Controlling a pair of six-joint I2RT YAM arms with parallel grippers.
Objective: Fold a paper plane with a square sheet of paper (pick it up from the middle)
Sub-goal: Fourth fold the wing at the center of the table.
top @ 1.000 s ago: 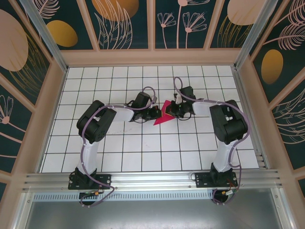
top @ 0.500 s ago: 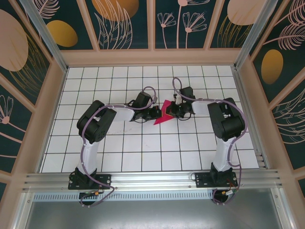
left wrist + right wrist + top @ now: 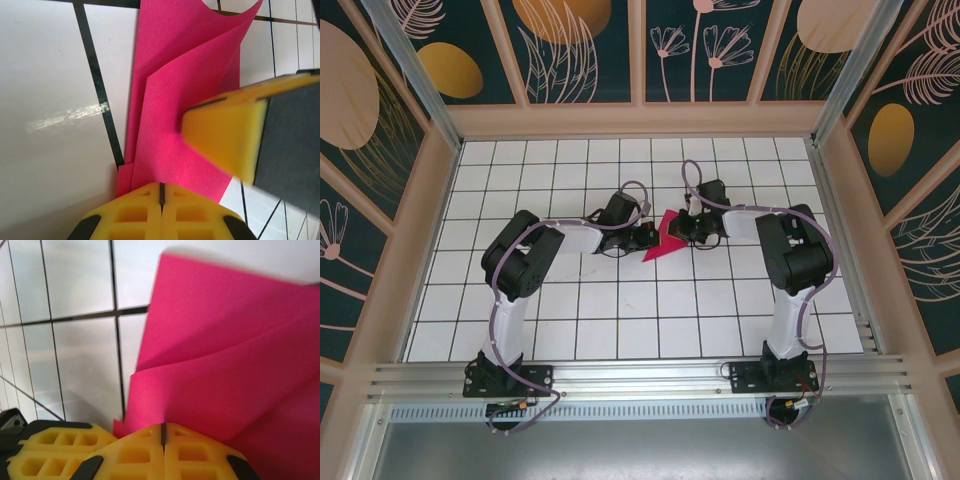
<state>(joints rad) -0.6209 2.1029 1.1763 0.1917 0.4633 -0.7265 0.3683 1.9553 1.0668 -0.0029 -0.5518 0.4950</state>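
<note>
Paper [image 3: 663, 240], magenta and part-folded into layered flaps, lies on the white gridded bench [image 3: 570, 300] with a pincer at each side of it. To do this fold well, the two arms should probably move together. That way the loose upper flap, which curls up off the layer beneath it in the left wrist view, can be laid down with its edge true to the crease and then pressed flat. Pulling the sides apart would risk a tear or a slipped layer. The left pincer [image 3: 648, 237] is fully closed on the paper's left edge, the layers nipped between its yellow fingers [image 3: 135, 215]. The right pincer [image 3: 682, 232], at the paper's right side, is likewise shut, but sliding over the top of the folded flap to press it.
</note>
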